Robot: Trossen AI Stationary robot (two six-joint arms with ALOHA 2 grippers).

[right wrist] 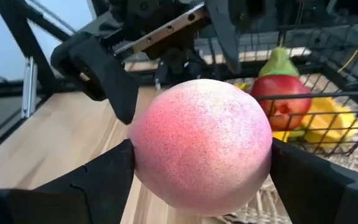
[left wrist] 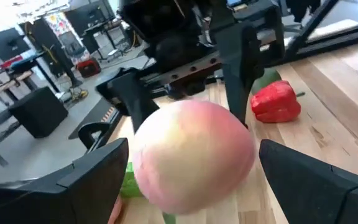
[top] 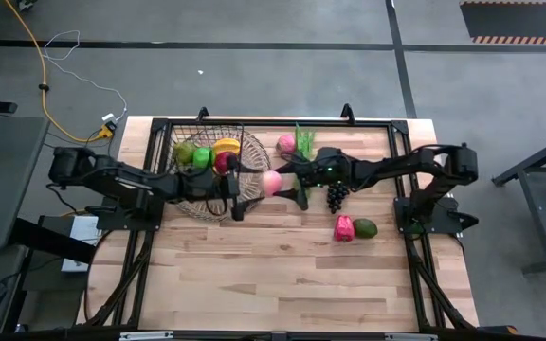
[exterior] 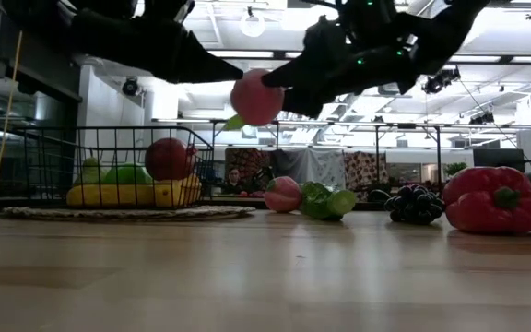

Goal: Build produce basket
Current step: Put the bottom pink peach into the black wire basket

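Pinching the peach up in the air with the right gripper, just beside the basket, with the left gripper spread wide around it. Could fall and roll away on the table if let go before squeezed by the left

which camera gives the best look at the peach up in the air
The right wrist view: the peach fills the frame between that hand's fingers. The left wrist view shows it large but blurrier; the low view shows it raised above the table; the high view shows a small pink dot.

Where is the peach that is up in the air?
The peach hangs above the table, held in the right claw, just right of the basket; the open left claw faces it.
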